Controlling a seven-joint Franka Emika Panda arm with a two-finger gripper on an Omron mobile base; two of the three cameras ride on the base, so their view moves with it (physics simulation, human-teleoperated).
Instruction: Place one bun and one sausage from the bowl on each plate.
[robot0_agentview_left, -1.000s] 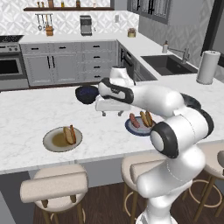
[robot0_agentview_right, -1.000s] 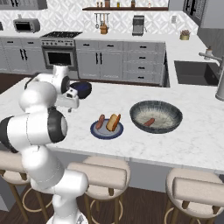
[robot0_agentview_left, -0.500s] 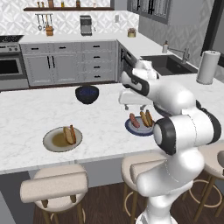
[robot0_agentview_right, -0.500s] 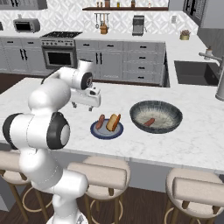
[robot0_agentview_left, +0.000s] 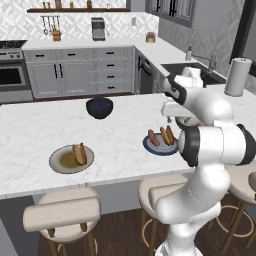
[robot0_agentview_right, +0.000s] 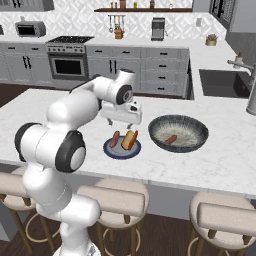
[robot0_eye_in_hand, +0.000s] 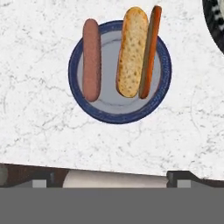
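1. Nearest me, close to the counter's (robot0_agentview_left: 40, 130) front edge, is the blue plate (robot0_eye_in_hand: 118, 117). It looks finished. One sausage (robot0_eye_in_hand: 91, 60) lies on its left half in the hand view, and one bun (robot0_eye_in_hand: 131, 51) lies parallel beside it on the right half.

2. Directly above the blue plate hangs the end effector (robot0_agentview_right: 126, 124). Its fingers are spread wide, with nothing between them and nothing touching them. It is released and clear of the food below.

3. Well apart from the blue plate, off to my left along the same front edge, is the beige plate (robot0_agentview_left: 57, 162). It carries the second bun (robot0_agentview_left: 79, 154). From this angle I cannot make out a sausage beside it.

4. Just to the right of the blue plate and slightly farther back sits the grey bowl (robot0_agentview_right: 180, 149). The last sausage (robot0_agentview_right: 170, 139) lies on its pale floor.

5. I judge the step in hand to be fetching that last sausage for the beige plate. The next move is to swing right from above the blue plate, descend into the grey bowl with the fingers across the sausage's narrow width, clamp, lift clear of the rim, then carry it left past the blue plate.

6. Farthest back, beyond and left of the blue plate, stands a deep dark-blue bowl (robot0_agentview_left: 99, 107), which is not part of this job.
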